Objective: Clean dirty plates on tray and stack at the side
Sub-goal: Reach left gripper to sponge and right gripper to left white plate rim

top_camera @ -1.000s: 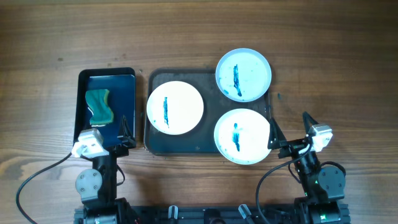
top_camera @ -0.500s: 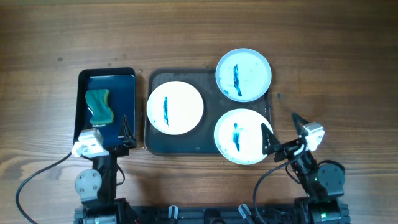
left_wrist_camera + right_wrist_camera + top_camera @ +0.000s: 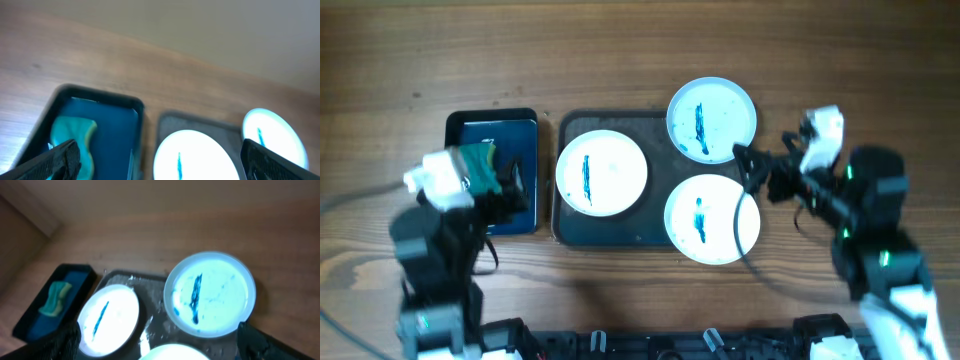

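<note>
Flanking the right fingers [image 3: 745,157]: far plate [image 3: 711,120], near plate [image 3: 711,218] (both blue-streaked).

Glossy plates [image 3: 710,120] — matt wooden table [image 3: 620,50]

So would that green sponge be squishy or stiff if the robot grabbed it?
Probably squishy: the sponge has a soft, wavy outline, so it would likely give when squeezed. It lies flat in the small blue tray, so it should slide rather than roll if pushed.
</note>
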